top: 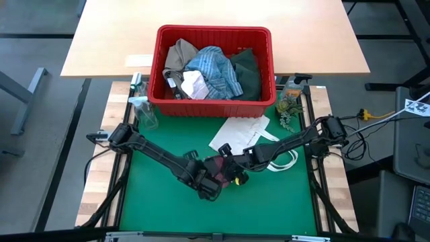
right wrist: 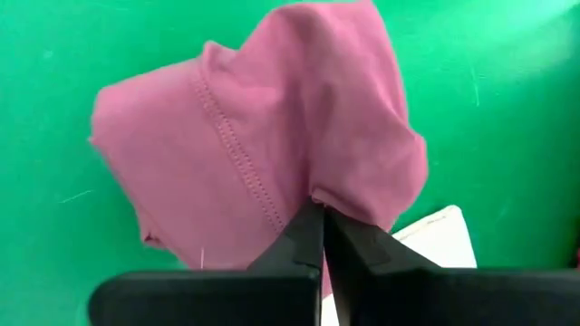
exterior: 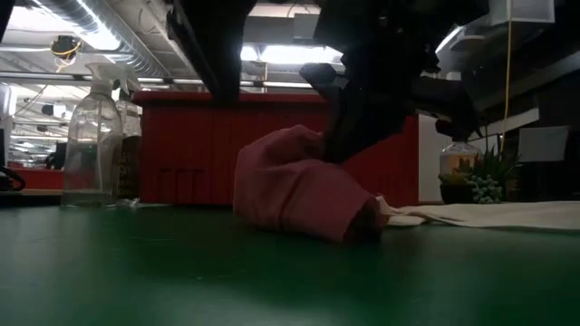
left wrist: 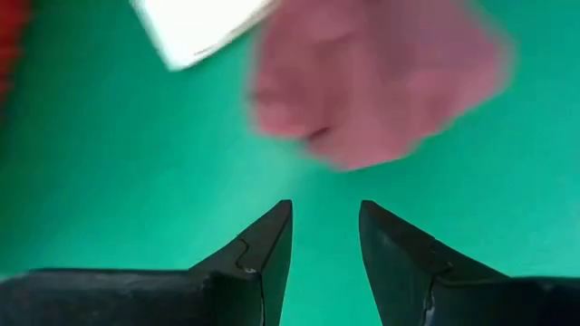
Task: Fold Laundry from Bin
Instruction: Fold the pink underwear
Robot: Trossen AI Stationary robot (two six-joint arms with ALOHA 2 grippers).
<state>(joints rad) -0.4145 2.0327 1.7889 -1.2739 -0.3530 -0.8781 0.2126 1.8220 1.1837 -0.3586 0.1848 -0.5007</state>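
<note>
Nearest the front of the green table (top: 154, 202), the left gripper (left wrist: 324, 237) hangs over the mat with its jaws partly open and nothing between them, the small maroon cloth (right wrist: 263, 145) lying just ahead of its fingertips. The right gripper (right wrist: 323, 237) reaches in from the other side, and its jaws are pinched tight on a fold of that maroon cloth, which sits bunched in a soft heap on the mat. Just beside the heap lies a flat white tote bag (top: 242, 134) with loop handles. Farther back, a clear spray bottle (exterior: 92, 145) stands at the left edge of the table and a small potted plant (exterior: 485, 181) at the right. Behind them sits the red bin (top: 215, 101), holding the striped shirt (top: 215, 70), a tan garment (top: 178, 55), a white cloth (top: 193, 86) and a dark green garment (top: 247, 70).
</note>
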